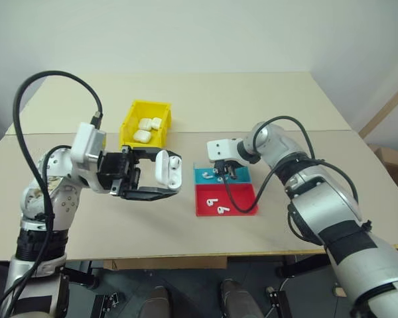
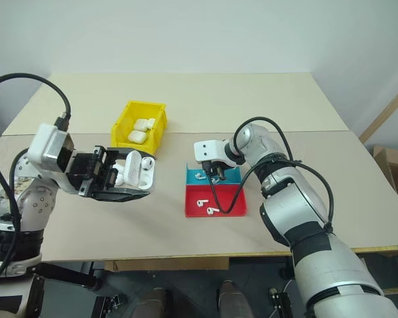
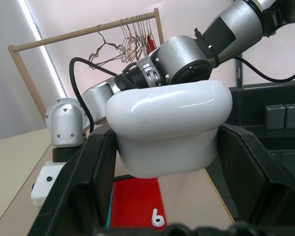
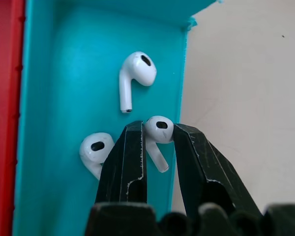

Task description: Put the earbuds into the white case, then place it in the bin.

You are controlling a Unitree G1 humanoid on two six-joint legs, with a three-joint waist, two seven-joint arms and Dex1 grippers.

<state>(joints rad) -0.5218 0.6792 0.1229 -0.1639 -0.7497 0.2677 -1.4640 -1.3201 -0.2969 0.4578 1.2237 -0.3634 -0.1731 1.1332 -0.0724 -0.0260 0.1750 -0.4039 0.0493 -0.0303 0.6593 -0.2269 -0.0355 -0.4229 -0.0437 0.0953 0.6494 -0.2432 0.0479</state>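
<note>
Beige tabletop (image 1: 265, 106) against a pale wall — on it, a flat tray with a blue compartment (image 4: 64, 98) and a red compartment (image 1: 242, 197). Three earbuds (image 4: 136, 73) lie in the blue part; the right gripper (image 4: 157, 142) has its fingers pinched on one of them there. Two more earbuds sit in the red part. The left gripper (image 1: 160, 175) is clamped on the white case (image 3: 169, 128), lid flipped open, held above the table beside the tray. Farther back stands the bin (image 1: 129, 122) — several white cases inside.
</note>
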